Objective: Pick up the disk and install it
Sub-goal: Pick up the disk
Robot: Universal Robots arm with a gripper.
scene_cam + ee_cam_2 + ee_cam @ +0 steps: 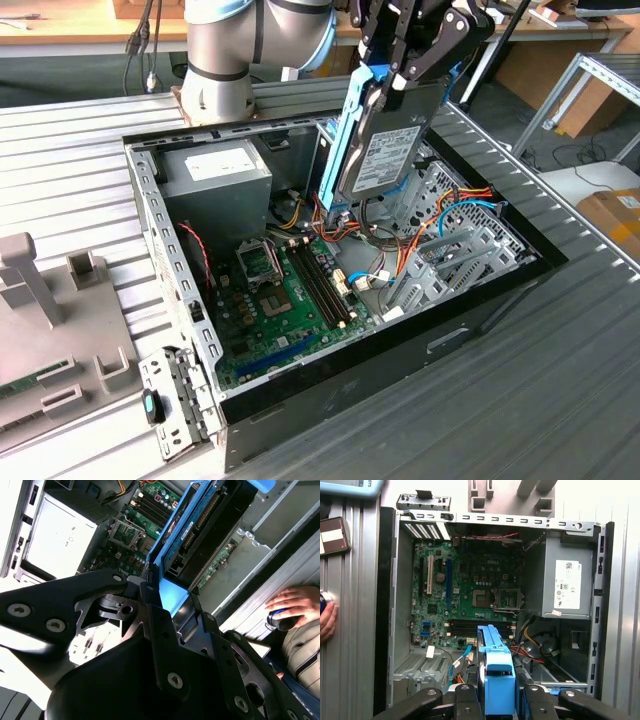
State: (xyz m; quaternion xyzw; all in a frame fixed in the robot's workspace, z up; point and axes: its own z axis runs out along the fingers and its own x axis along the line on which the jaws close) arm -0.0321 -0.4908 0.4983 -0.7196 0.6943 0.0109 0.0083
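Observation:
The disk (pixel 385 150), dark grey with a white label and blue carrier rails, hangs on edge above the open computer case (pixel 150 200). My gripper (pixel 405 75) is shut on its upper end, over the drive bay area at the exterior view's right of the case. In the first wrist view the disk's blue rail (pixel 496 675) runs between my fingers (pixel 465 700), pointing down into the case over the cables. The second wrist view shows the disk (pixel 210 525) edge-on, its connector side facing the metal bay wall.
Inside the case lie the green motherboard (pixel 290 300), a grey power-supply box (pixel 215 175) and orange and blue cables (pixel 450 215). A grey fixture (pixel 60 320) stands on the slatted table at the exterior view's left. A person's hand (pixel 292 605) rests beside the case.

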